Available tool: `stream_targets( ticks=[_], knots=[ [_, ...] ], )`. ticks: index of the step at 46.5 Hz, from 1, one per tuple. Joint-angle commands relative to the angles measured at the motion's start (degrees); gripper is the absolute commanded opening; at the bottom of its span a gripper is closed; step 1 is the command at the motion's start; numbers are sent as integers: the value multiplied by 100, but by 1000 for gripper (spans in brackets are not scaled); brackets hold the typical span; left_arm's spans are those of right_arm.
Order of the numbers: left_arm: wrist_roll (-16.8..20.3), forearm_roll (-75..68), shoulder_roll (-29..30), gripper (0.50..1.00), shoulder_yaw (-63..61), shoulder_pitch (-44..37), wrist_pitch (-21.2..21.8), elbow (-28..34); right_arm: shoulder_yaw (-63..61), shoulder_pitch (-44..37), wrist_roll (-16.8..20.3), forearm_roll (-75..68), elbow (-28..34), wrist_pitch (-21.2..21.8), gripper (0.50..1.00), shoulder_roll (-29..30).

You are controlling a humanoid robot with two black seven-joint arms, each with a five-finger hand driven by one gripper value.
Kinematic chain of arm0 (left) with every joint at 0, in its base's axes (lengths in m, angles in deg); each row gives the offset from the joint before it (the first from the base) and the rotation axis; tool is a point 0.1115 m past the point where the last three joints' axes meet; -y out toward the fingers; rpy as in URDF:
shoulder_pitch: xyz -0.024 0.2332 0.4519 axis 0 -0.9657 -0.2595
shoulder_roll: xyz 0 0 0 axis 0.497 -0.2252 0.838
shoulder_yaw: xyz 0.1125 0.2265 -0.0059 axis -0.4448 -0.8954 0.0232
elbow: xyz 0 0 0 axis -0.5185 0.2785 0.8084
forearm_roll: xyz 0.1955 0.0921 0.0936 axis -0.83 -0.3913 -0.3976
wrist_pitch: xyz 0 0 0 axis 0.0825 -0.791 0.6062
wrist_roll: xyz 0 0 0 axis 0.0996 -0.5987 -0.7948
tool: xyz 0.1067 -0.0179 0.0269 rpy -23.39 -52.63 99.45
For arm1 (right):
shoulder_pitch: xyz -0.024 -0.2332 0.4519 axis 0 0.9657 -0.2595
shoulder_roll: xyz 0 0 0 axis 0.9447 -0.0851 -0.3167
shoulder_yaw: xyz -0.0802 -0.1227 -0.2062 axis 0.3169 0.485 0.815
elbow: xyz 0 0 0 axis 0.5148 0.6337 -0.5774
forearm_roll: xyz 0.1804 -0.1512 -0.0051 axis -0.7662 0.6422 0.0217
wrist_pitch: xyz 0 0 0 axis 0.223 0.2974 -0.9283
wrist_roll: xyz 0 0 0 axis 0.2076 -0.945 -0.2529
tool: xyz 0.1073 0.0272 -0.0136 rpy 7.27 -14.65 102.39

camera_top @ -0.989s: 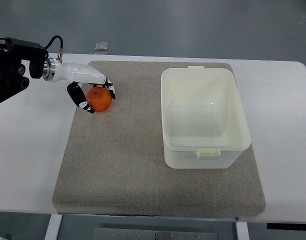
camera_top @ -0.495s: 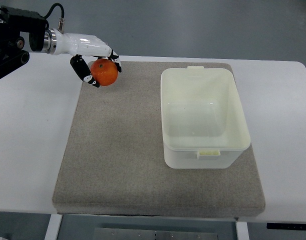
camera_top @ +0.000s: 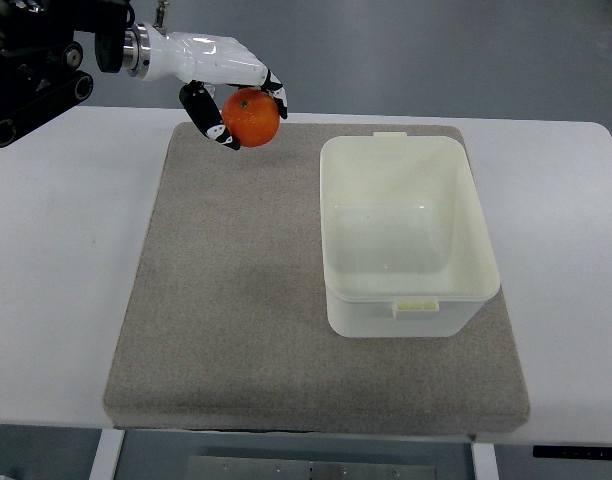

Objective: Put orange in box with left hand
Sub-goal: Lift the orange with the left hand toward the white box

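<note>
From my station the view was bright and evenly lit from overhead, with no harsh glare. Shadows stayed soft: a faint one lay on the mat [camera_top: 286,300] toward 9 o'clock of the box [camera_top: 406,235]. Focus was sharp throughout; the white bench [camera_top: 56,250] looked nearly washed out.

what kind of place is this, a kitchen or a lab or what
Most likely a robot lab or test bench, not a kitchen: a plain white table with a grey mat, one empty box, and a robot's left hand holding an orange.
</note>
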Motion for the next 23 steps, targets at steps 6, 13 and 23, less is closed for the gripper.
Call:
stream_targets(
  ticks=[6,13,23],
  knots=[
    [0,-12,-18,500,238,254,-8,-400,4,0,0,-6,0,-3,926,0],
    [0,-3,-325,500,247,368,-8,-470,4,0,0,3,0,-3,926,0],
    [0,-21,-888,500,256,342,1,-444,4,0,0,3,0,-3,926,0]
  ],
)
